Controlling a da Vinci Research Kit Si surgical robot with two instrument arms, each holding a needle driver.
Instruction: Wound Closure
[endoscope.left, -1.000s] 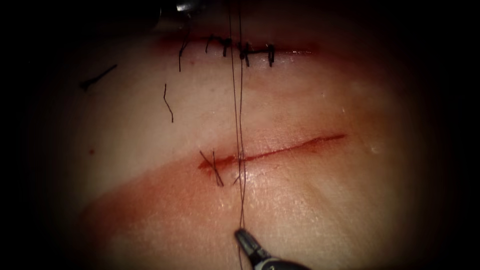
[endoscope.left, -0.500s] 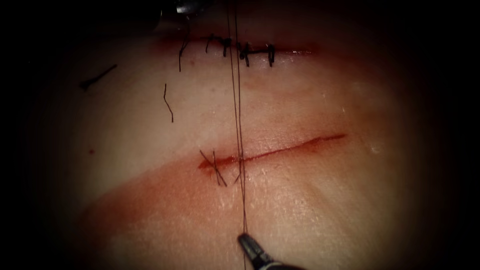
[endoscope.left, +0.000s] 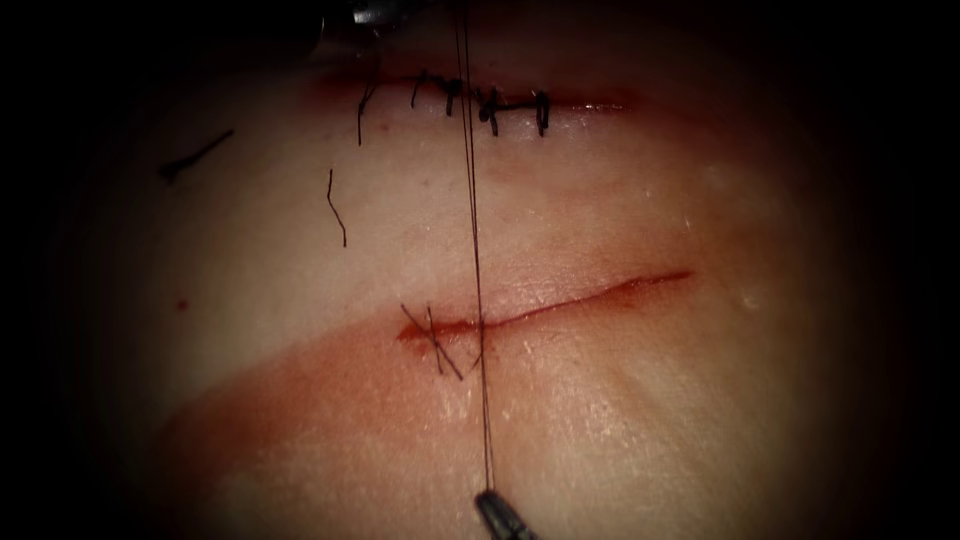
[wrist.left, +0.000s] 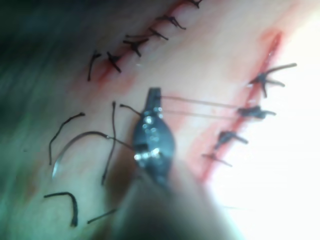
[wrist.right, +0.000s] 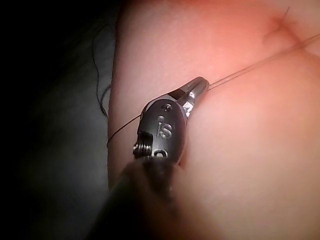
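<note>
Right tool (endoscope.left: 497, 512) has its jaws closed on the thread (endoscope.left: 478, 230), seen close in the right wrist view, where the right tool (wrist.right: 196, 90) pinches the strand near its tip. Left tool (wrist.left: 153, 96) also has its jaws closed on thread, with two strands running from it to a stitch.

Between the two tools lies the tissue (endoscope.left: 700, 400), soft and wet with red fluid (endoscope.left: 300, 400). The open cut (endoscope.left: 580, 292) crosses it, and the thread passes through near the cut's left end, beside a stitch (endoscope.left: 435, 345) that is already tied. Close to the left tool runs an older sutured cut (endoscope.left: 485, 100).

Beside the left tool what looks like the needle (wrist.left: 75, 142) lies loose on the tissue, held by neither tool and not in the tissue. Cut ends of thread (endoscope.left: 337, 205) lie nearby.

The thread looks thin, limp and slippery — likely to saw into soft tissue under a hard pull, so it is best gripped flat and deep in the jaws. The needle is stiff — best gripped on its body, behind the point.
</note>
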